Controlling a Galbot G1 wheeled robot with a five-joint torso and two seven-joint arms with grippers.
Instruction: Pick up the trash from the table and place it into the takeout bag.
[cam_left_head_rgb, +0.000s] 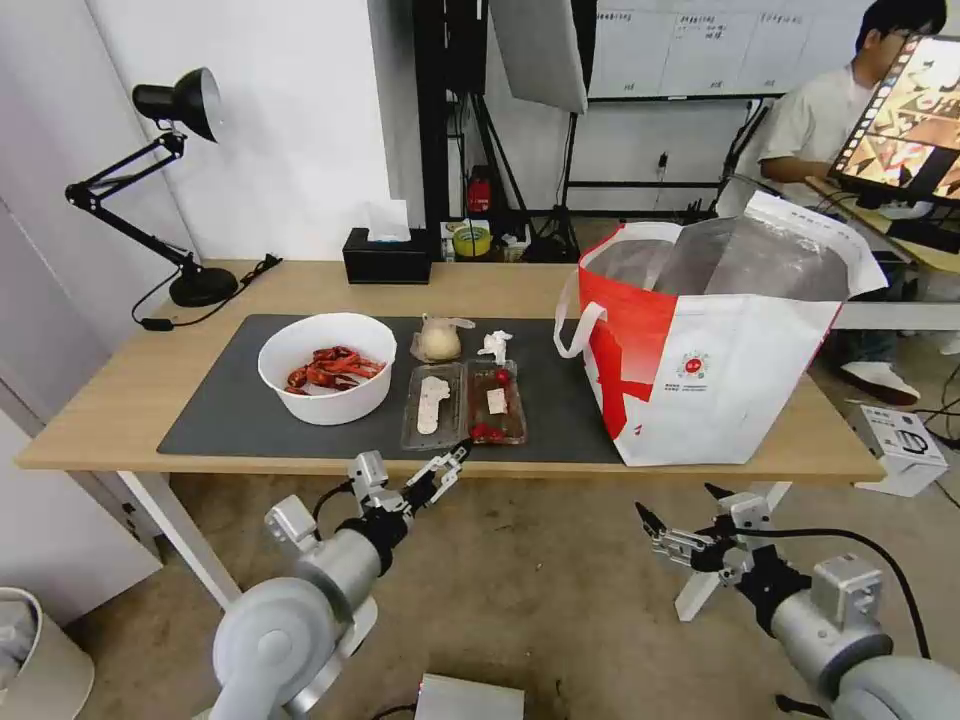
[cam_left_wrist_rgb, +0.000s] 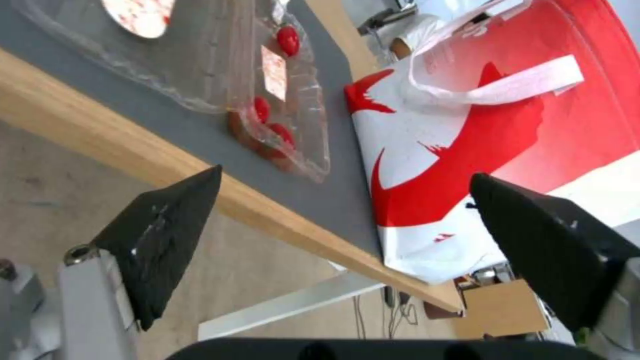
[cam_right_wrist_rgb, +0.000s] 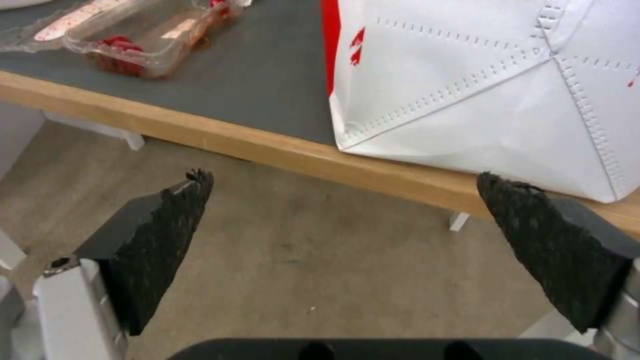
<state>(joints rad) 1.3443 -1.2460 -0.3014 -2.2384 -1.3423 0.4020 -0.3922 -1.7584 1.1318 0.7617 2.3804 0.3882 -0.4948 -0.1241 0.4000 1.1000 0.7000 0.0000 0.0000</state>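
Observation:
On the table (cam_left_head_rgb: 120, 400), a dark grey mat (cam_left_head_rgb: 230, 400) carries the trash: a white bowl of crayfish shells (cam_left_head_rgb: 327, 365), a clear hinged tray with cherry tomatoes (cam_left_head_rgb: 465, 403), a knotted clear bag (cam_left_head_rgb: 440, 338) and a crumpled tissue (cam_left_head_rgb: 495, 345). The takeout bag (cam_left_head_rgb: 710, 350) stands open at the table's right end. My left gripper (cam_left_head_rgb: 450, 465) hangs open just above the level of the table's front edge, before the tray (cam_left_wrist_rgb: 220, 65). My right gripper (cam_left_head_rgb: 675, 505) is open and empty, lower, in front of the front edge near the takeout bag (cam_right_wrist_rgb: 480, 85).
A black tissue box (cam_left_head_rgb: 387, 257) and a black desk lamp (cam_left_head_rgb: 180, 110) stand at the back of the table. The table's white legs (cam_left_head_rgb: 170, 520) run down on both sides. A small white box (cam_left_head_rgb: 905, 445) lies on the floor at the right, a bin (cam_left_head_rgb: 30, 650) at the lower left.

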